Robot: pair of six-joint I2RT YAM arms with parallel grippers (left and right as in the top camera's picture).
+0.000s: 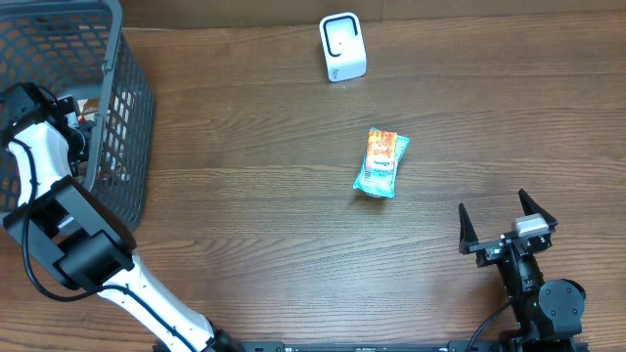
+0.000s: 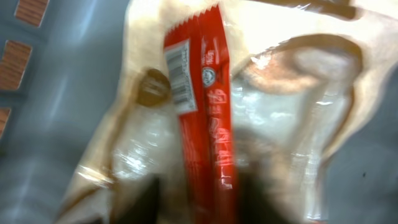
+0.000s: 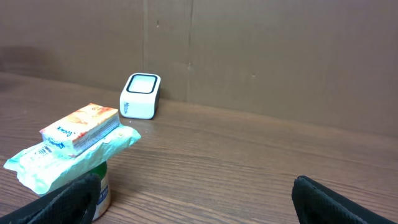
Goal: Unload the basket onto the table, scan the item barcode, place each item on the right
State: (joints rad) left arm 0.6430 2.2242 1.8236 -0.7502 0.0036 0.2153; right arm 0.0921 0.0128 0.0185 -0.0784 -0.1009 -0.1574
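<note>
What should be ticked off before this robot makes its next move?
1. Scanner upright, nothing blocking it: ok.
2. Right claw open and empty: ok.
3. Snack packet lying free, apart from both claws: ok.
4. Left claw inside the basket: ok.
5. Left claw's hold on the red-striped packet: cannot tell.
6. Barcode on that packet in the wrist camera's view: ok.

Left end effector (image 1: 83, 132) state unclear; right end effector (image 1: 492, 201) spread wide.
</note>
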